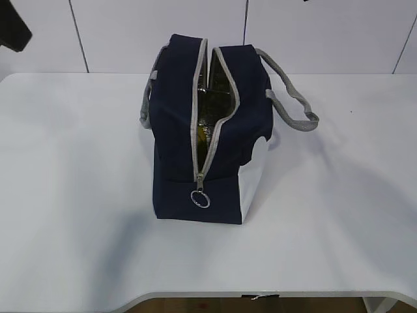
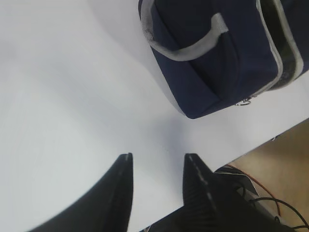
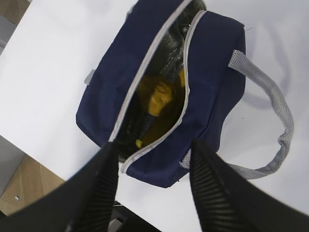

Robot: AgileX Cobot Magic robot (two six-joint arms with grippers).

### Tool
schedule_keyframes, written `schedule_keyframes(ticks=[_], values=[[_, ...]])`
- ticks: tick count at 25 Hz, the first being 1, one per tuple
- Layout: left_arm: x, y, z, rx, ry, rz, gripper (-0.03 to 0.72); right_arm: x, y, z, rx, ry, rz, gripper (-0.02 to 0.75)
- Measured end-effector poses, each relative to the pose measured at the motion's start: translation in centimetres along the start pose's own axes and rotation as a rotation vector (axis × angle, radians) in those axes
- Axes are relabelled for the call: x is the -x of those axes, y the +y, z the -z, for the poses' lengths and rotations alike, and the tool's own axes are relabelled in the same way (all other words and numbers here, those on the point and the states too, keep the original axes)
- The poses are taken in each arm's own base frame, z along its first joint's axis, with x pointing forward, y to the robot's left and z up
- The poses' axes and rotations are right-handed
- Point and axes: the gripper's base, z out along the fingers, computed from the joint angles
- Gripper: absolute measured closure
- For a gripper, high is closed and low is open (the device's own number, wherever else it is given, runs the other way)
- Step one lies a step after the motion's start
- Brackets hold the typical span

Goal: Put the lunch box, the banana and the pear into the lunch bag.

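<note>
The navy lunch bag [image 1: 182, 130] stands mid-table with its grey zipper open and its ring pull [image 1: 200, 199] hanging at the near end. In the right wrist view the bag [image 3: 212, 72] gapes. Yellow-orange fruit [image 3: 161, 104] lies inside against the silvery lining; I cannot tell pear from banana. The lunch box is hidden. My right gripper [image 3: 154, 144] is open and empty, high above the bag's opening. My left gripper [image 2: 159, 157] is open and empty above bare table, apart from the bag [image 2: 203, 72]. Only my left gripper shows in the exterior view.
The bag's grey handles [image 1: 293, 104] flop out to both sides. The white table [image 1: 65, 195] ends at a front edge [image 1: 260, 295] near the camera. A dark piece of an arm [image 1: 13, 26] shows at the top left corner.
</note>
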Motion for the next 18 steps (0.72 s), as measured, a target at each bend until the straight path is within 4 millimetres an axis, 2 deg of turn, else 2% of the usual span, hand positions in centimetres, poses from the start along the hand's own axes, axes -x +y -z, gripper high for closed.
schedule_keyframes(ticks=[6, 11, 14, 18], values=[[-3.0, -0.9, 2.9, 0.010, -0.041, -0.012, 0.468, 0.0, 0.0, 0.0, 0.001, 0.000, 0.036, 0.346], [-4.3, -1.6, 5.3, 0.014, -0.101, -0.028, 0.487, -0.2, 0.0, -0.2, 0.003, 0.011, 0.068, 0.345], [-4.6, -1.9, 6.0, 0.016, -0.122, -0.033, 0.487, -1.3, -0.2, -0.7, 0.005, 0.049, 0.084, 0.344], [-4.7, -1.9, 6.3, 0.016, -0.130, -0.035, 0.488, -4.2, -0.5, -0.7, 0.002, 0.093, 0.099, 0.344]])
